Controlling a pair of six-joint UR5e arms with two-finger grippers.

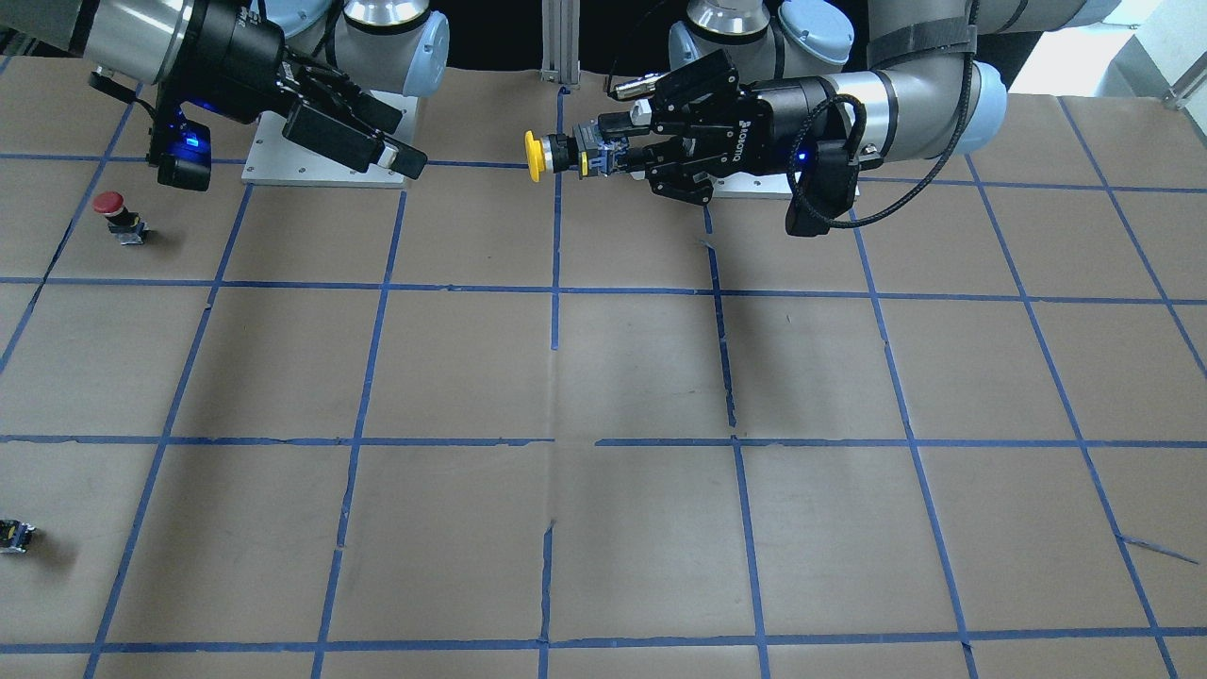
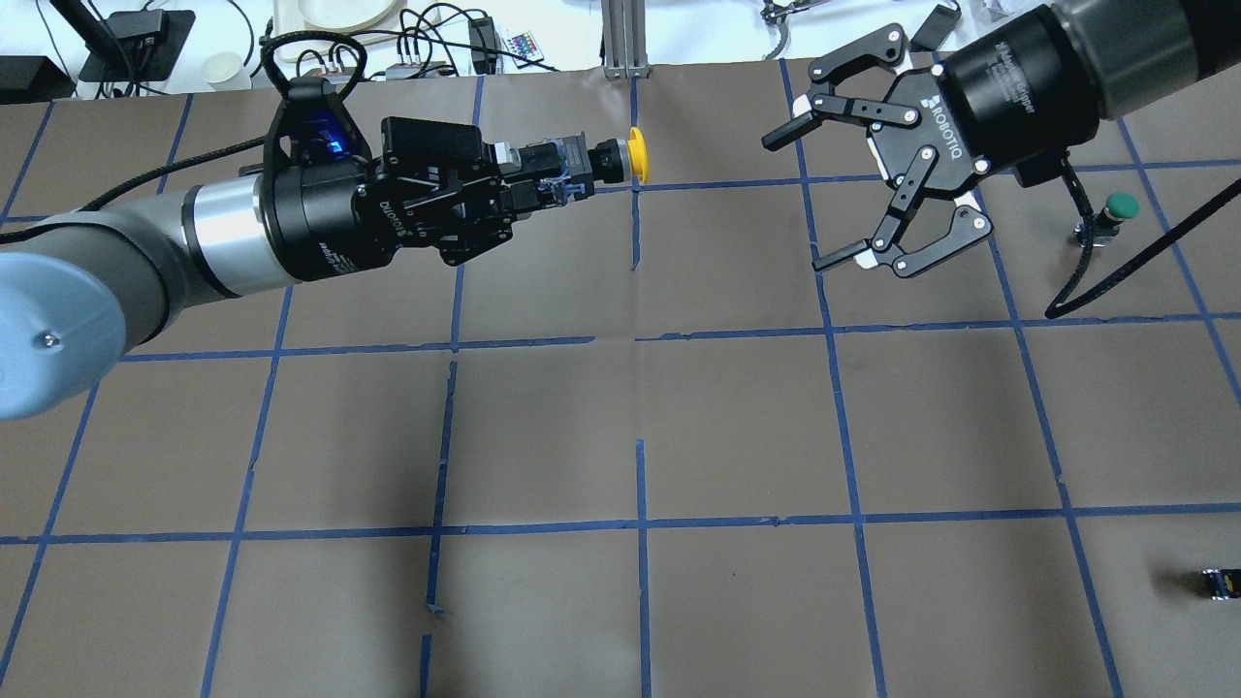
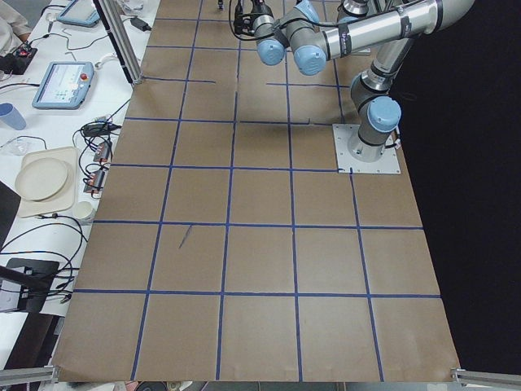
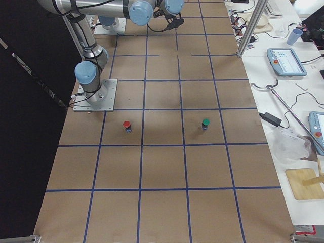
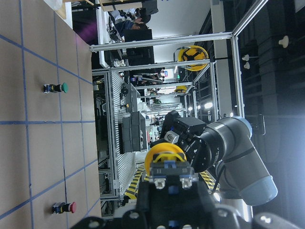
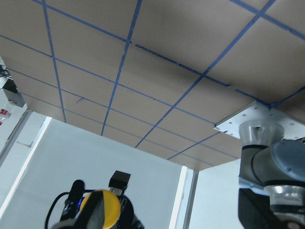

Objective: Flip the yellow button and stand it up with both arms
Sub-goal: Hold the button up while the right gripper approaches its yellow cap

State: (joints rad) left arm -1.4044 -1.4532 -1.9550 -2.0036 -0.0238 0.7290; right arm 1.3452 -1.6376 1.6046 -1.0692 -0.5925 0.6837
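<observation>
The yellow button (image 2: 637, 155) is held in the air, lying level, with its yellow cap pointing at my right gripper. My left gripper (image 2: 543, 176) is shut on its black-and-grey body. In the front-facing view the yellow button (image 1: 535, 156) sticks out of the left gripper (image 1: 603, 153) above the table's back middle. My right gripper (image 2: 803, 199) is open and empty, a short gap from the cap, with its jaws facing it. The cap also shows in the left wrist view (image 5: 164, 155) and the right wrist view (image 6: 100, 210).
A red-capped button (image 1: 111, 209) stands on the table under the right arm. A green-capped button (image 2: 1120, 206) stands at the far right. Base plates (image 3: 368, 149) sit at the robot's side.
</observation>
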